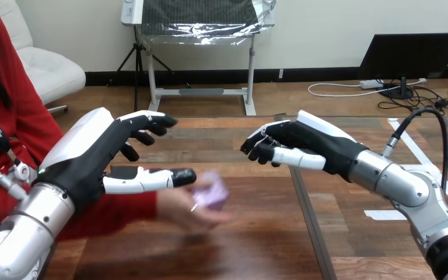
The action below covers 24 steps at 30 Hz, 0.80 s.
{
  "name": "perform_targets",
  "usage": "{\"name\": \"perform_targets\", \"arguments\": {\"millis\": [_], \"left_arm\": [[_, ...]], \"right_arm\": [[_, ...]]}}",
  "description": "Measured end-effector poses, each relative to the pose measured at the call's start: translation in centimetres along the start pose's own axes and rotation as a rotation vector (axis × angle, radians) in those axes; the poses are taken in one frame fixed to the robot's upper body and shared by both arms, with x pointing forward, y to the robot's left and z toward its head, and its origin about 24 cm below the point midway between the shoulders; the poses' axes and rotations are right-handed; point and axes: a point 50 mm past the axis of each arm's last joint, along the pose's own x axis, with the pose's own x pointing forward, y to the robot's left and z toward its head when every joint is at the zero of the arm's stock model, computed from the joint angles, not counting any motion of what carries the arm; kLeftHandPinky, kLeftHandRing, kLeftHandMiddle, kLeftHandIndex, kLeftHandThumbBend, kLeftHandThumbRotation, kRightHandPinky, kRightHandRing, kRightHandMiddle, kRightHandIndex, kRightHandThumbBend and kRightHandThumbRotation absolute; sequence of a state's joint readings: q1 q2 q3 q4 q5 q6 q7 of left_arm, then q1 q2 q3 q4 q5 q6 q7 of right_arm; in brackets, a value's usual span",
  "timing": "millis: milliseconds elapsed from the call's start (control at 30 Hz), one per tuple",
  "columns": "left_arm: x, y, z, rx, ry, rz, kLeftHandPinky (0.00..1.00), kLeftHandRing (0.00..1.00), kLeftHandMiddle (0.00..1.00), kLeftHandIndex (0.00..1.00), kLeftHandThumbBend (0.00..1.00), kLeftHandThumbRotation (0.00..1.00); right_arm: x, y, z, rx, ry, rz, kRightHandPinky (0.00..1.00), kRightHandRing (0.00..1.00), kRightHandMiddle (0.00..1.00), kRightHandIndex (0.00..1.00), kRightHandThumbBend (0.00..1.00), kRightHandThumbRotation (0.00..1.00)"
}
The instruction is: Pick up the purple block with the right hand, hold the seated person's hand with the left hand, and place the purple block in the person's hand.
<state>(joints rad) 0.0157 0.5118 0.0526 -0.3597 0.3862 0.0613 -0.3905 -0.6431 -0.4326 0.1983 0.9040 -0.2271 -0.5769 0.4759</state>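
The block (213, 192) lies in the person's hand (188, 214), left of centre over the wooden table (268, 245); it is blurred, so its axis cannot be told. The left hand (93, 163) hovers just above, fingers spread. The right hand (309, 146) is apart at right, fingers curled and empty.

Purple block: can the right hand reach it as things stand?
Probably yes. The purple block lies in the person's hand, uncovered on its right side. The right hand hangs up and right of it, nothing between; the left hand is at its left.
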Motion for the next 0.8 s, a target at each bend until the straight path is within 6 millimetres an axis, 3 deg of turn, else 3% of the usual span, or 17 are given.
{"name": "perform_targets", "arguments": {"millis": [433,800], "left_arm": [[-0.7,-0.3,0.1,-0.030,-0.050,0.066,0.81,0.84,0.86,0.83,1.00,0.87],[-1.4,-0.3,0.2,0.005,-0.092,0.238,0.66,0.78,0.82,0.80,1.00,0.99]], "right_arm": [[-0.2,-0.3,0.0,0.000,-0.019,-0.017,0.59,0.69,0.70,0.71,0.98,1.00],[-0.4,-0.5,0.1,0.017,-0.037,-0.037,0.63,0.71,0.72,0.73,0.95,1.00]]}}
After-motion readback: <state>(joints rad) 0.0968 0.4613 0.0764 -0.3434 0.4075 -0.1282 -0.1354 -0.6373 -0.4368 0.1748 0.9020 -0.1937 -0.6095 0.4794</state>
